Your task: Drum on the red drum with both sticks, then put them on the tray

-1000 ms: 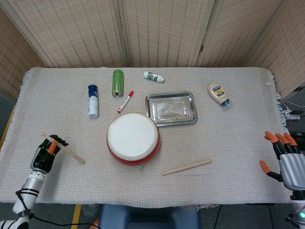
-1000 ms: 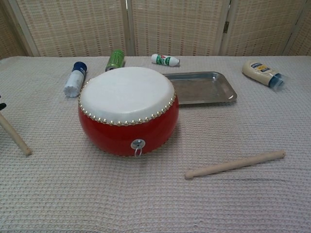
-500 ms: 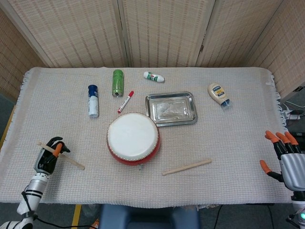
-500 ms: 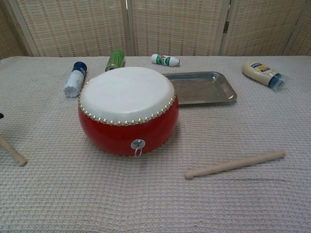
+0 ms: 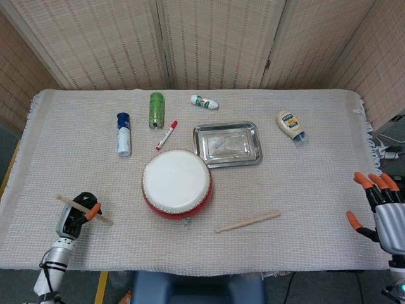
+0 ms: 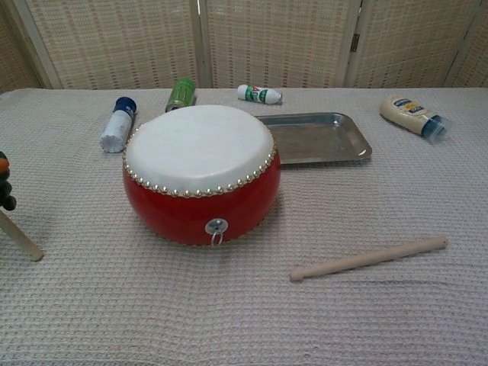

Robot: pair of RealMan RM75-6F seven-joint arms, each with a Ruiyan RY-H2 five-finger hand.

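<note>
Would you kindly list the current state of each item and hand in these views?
left hand: gripping one drumstick
held drumstick: in the left hand, tilted
second drumstick: lying free on the cloth
right hand: fingers spread, holding nothing
red drum: upright, untouched
tray: nothing on it
red marker: capped, lying flat
green can: on its side
mayonnaise bottle: lying down

You see a red drum (image 6: 200, 200) with a white head, pale wooden sticks (image 6: 369, 258), a silver tray (image 6: 316, 138), a green can (image 5: 156, 109), and orange-tipped fingers (image 5: 370, 182).
</note>
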